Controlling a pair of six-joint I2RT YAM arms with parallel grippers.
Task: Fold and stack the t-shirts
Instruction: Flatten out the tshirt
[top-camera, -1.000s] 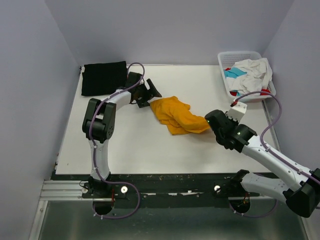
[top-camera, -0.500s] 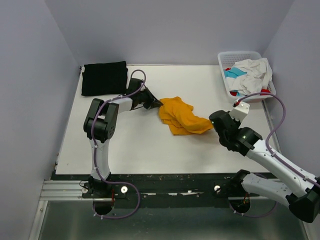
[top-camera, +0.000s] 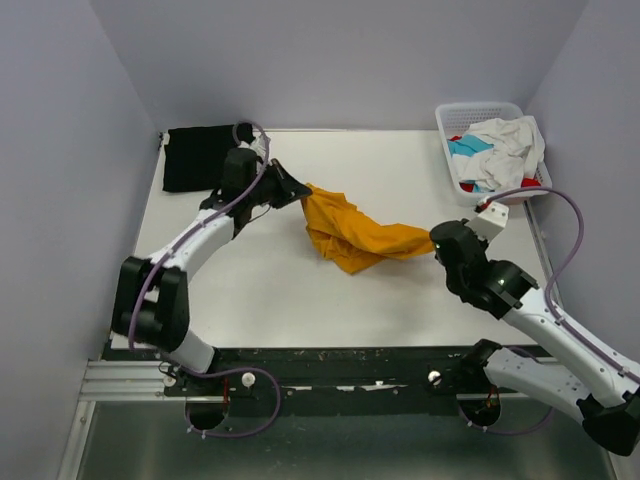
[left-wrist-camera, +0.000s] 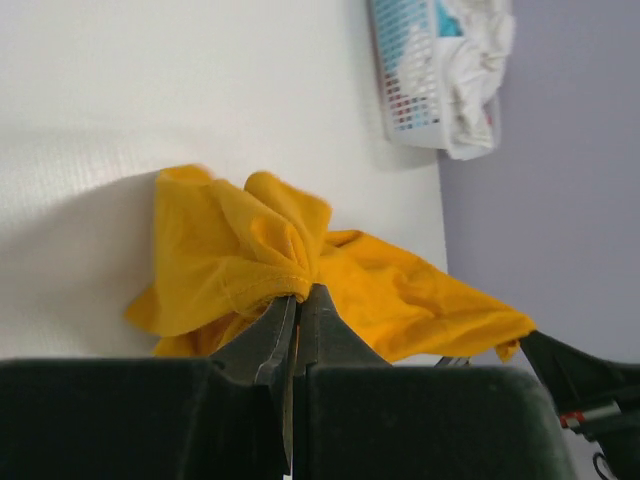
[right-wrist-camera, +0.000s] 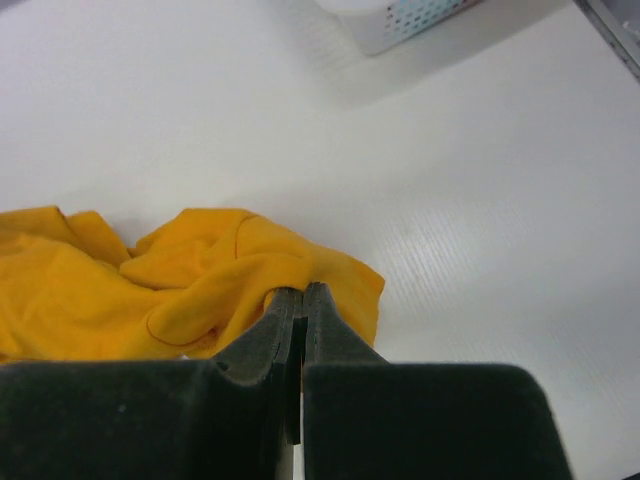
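Observation:
A mustard-orange t-shirt (top-camera: 350, 232) hangs bunched between both grippers over the middle of the white table (top-camera: 280, 290). My left gripper (top-camera: 303, 190) is shut on its left end; in the left wrist view that gripper (left-wrist-camera: 298, 294) pinches a fold of the orange shirt (left-wrist-camera: 250, 250). The right gripper (top-camera: 434, 242) is shut on the shirt's right end, and the right wrist view shows this gripper (right-wrist-camera: 302, 291) clamped on an orange edge (right-wrist-camera: 200, 280). A black t-shirt (top-camera: 200, 155) lies folded flat at the table's far left corner. Other t-shirts, white, teal and red (top-camera: 497, 148), are heaped in the basket.
A white lattice basket (top-camera: 450, 125) stands at the table's far right corner, also seen in the left wrist view as the basket (left-wrist-camera: 405, 70). Grey walls close in the table on three sides. The dark rail with the arm bases runs along the near edge.
My left gripper closed on the orange shirt's left end and lifted it; the left arm swung outward. The shirt is now stretched between both grippers. The right gripper rose slightly.

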